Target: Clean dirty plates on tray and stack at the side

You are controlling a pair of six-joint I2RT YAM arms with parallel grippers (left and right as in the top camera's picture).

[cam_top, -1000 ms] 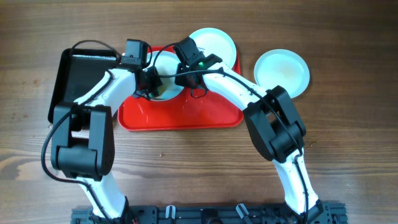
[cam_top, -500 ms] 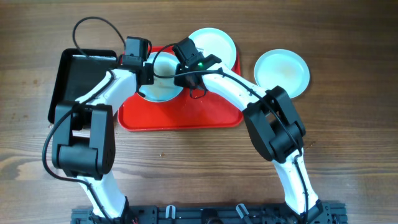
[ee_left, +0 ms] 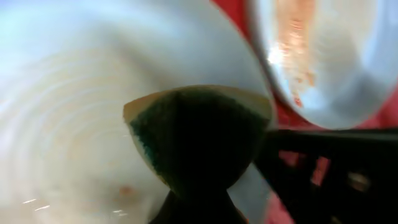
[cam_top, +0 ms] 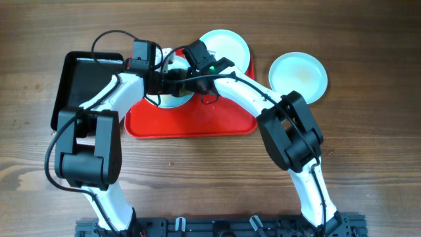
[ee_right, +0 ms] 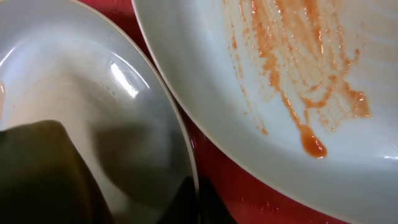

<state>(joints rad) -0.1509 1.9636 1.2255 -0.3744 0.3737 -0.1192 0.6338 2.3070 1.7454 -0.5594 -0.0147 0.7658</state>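
The red tray (cam_top: 197,122) holds one white plate (cam_top: 170,97) at its left and a sauce-streaked plate (cam_top: 227,46) at its back edge. A third plate (cam_top: 298,76) lies on the table to the right. My left gripper (cam_top: 170,83) is shut on a dark green and yellow sponge (ee_left: 199,134), held just above the left plate (ee_left: 62,124). My right gripper (cam_top: 189,76) pinches that plate's rim (ee_right: 186,155) between its fingers (ee_right: 200,202). The streaked plate (ee_right: 298,74) lies just beyond; it also shows in the left wrist view (ee_left: 323,56).
A smaller black glossy tray (cam_top: 82,82) lies left of the red tray. Both arms cross over the red tray's back left part. Bare red tray floor (ee_right: 249,193) shows between the two plates. Wooden table (cam_top: 368,145) surrounds everything.
My left gripper has moved the sponge to the right across the left plate, and its cable has swung. The right gripper has kept hold of the rim.
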